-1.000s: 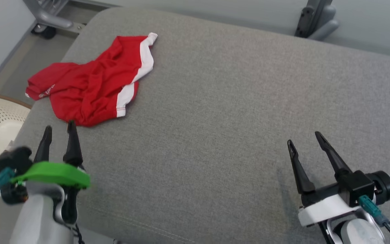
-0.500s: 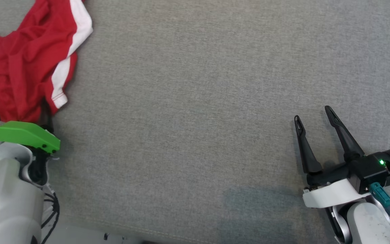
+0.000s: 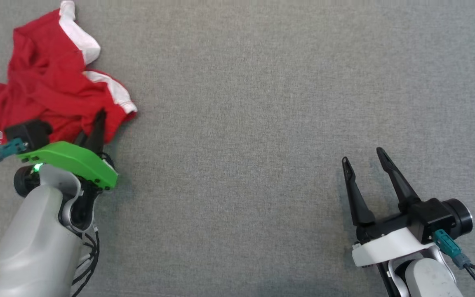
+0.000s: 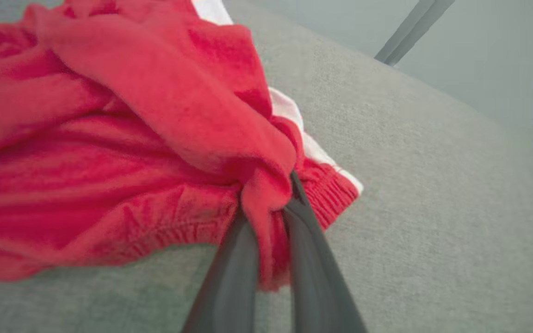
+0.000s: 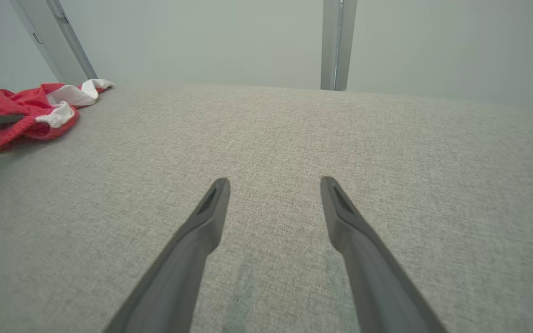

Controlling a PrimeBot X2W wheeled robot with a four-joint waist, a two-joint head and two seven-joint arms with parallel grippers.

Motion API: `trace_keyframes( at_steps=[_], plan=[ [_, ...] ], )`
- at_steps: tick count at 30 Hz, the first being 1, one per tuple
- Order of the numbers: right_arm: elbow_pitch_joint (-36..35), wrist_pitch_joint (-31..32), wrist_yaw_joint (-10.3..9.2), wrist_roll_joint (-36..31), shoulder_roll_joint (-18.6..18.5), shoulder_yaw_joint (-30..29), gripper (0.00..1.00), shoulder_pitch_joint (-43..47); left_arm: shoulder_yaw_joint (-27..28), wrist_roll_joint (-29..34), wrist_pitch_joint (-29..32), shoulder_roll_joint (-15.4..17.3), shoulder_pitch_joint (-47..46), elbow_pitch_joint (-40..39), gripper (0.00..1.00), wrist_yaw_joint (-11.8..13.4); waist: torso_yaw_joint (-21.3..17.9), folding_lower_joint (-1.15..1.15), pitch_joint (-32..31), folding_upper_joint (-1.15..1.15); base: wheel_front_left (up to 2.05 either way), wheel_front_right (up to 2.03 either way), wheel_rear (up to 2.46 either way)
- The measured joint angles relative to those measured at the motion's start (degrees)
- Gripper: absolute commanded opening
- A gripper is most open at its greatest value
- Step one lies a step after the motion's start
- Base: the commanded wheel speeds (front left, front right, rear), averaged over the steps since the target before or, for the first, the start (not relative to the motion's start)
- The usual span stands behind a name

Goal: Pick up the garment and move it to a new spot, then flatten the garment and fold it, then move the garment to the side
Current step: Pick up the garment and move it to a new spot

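left gripper (image 4: pixel 268 200) is clenched on a bunched fold at the near edge of the garment (image 3: pixel 48 86), a grip likely meant for lifting. garment lies crumpled at far left of the cushion (image 3: pixel 241 123). right gripper (image 3: pixel 362 154) is spread, empty, well apart, probably waiting to flatten.

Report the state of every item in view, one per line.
garment: crumpled in a heap on the grey padded surface, neither flattened nor folded, with a bunch of red fabric pinched at one edge.
left hand: shut on the garment, cloth squeezed between its fingers.
right hand: open, holding nothing, over bare surface well away from the garment.
grey padded surface: flat, bare apart from the garment.
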Motion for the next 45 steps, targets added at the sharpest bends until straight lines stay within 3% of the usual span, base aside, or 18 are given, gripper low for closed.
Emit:
trace_keyframes(
  at_steps=[5,10,15,20,23,29,36,38,42,45],
  plan=[
    [1.2,0.0,0.01,1.9,0.6,1.4,1.00,0.2,-5.8,-0.3,4.2,1.4,1.2,-12.7,0.00,0.0,-1.1,0.00,-4.3,0.00,0.00,0.00,0.00],
    [1.5,0.0,0.00,5.7,0.6,2.4,1.00,0.4,-9.9,-0.1,9.4,0.7,2.0,-23.8,0.00,0.2,-4.4,0.00,-7.4,0.00,0.00,0.00,0.00],
    [1.6,0.0,0.00,8.1,0.6,1.8,1.00,1.5,-13.9,-0.6,14.3,-3.4,0.5,-34.7,0.00,1.3,-9.3,0.00,-9.3,0.00,0.00,0.00,0.00],
    [1.5,0.0,0.00,9.5,0.6,0.2,1.00,2.4,-18.4,-5.2,19.5,-8.4,-1.0,-45.3,0.00,1.0,-14.3,0.00,-10.5,0.00,0.00,0.00,0.00],
    [1.5,0.0,0.00,9.9,0.6,-0.2,1.00,2.6,-20.1,-6.8,21.6,-8.5,-1.3,-47.5,0.00,0.7,-16.9,0.00,-10.9,0.00,0.00,0.00,0.00],
    [1.5,0.0,0.00,10.4,0.6,-0.1,1.00,2.9,-23.6,-5.8,24.2,-0.8,1.8,-41.2,0.00,0.2,-20.7,0.00,-10.9,0.00,0.00,0.00,0.00],
    [3.2,0.0,0.00,9.2,0.6,0.2,1.00,3.4,-39.9,-7.1,28.2,14.7,3.1,-38.5,0.00,0.0,-20.6,0.00,-9.1,0.00,0.00,0.00,0.00],
    [3.6,0.0,0.00,8.8,0.6,0.3,1.00,3.4,-42.8,-9.3,27.9,17.8,3.0,-37.8,0.00,0.0,-19.8,0.00,-8.9,0.00,0.00,0.00,0.00],
    [4.4,0.0,0.00,8.3,0.6,0.2,1.00,3.4,-45.8,-10.8,24.1,20.4,0.7,-33.9,0.00,0.0,-18.0,0.00,-8.8,0.00,0.00,0.00,0.00],
    [4.9,0.0,0.00,7.6,0.6,0.2,1.00,3.4,-47.6,-13.1,20.9,20.3,-1.9,-29.0,0.00,-0.1,-16.4,0.00,-9.1,0.00,0.00,0.00,0.00]
  ],
)
